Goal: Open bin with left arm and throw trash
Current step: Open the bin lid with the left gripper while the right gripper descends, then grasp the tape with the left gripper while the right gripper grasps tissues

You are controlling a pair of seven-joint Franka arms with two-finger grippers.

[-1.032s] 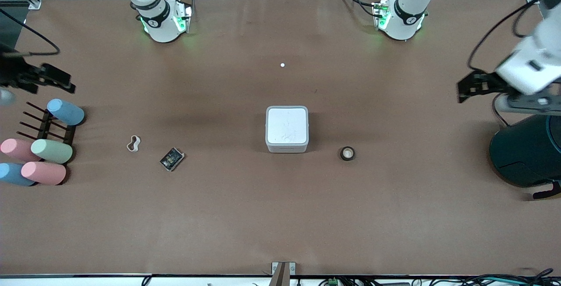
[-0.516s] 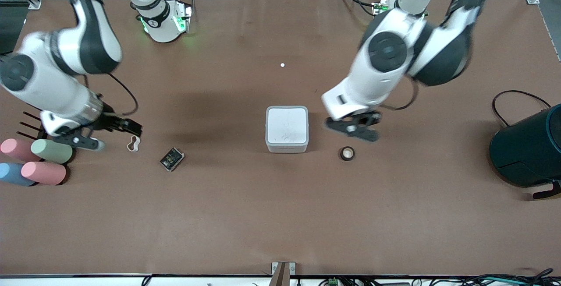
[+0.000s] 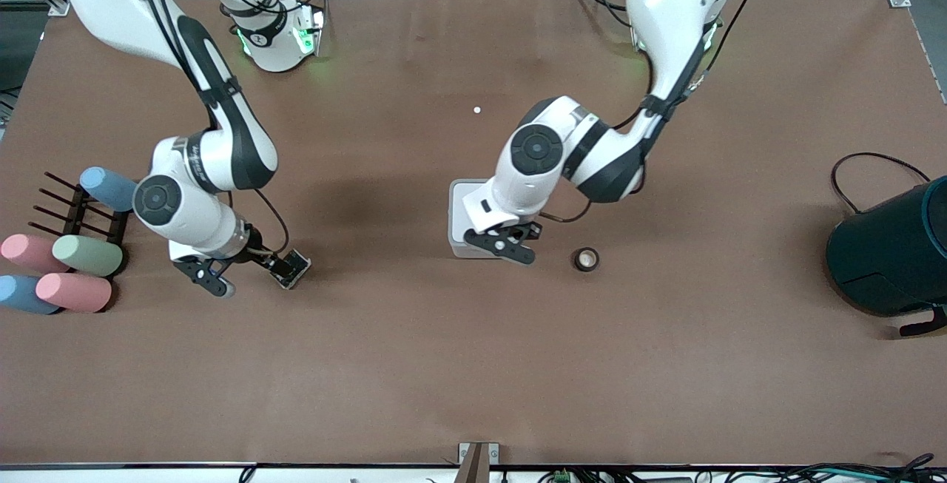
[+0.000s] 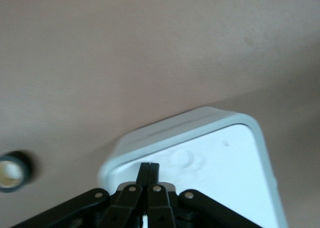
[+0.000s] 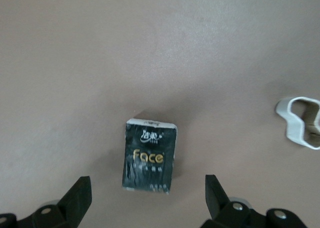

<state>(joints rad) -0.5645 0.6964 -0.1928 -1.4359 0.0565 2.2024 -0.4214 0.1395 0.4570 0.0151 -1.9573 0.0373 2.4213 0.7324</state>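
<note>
The left claw [image 3: 505, 244] is clenched with nothing between its fingers, and sits over the bin [image 3: 460, 205] at the lid's front edge, the edge nearest the front camera. In the left wrist view the closed fingertips [image 4: 148, 169] lie against the lid [image 4: 220, 173] just inside its rim, so the lid extends from the claw toward 12 o'clock in the front view. The lid is flat and shut.

The right claw [image 3: 248, 270] is released over the packet [image 3: 292, 267]. In the right wrist view the packet [image 5: 150, 155] lies between the spread fingers, its long axis pointing away from the claw. The right arm is nearer to it.

The wavy ring [image 5: 301, 119] lies just beside the packet. The black ring [image 3: 587, 259] lies at 3 o'clock of the bin, apart from it.

The worktop [image 3: 473, 365] is flat and brown, with free room around the bin.
</note>
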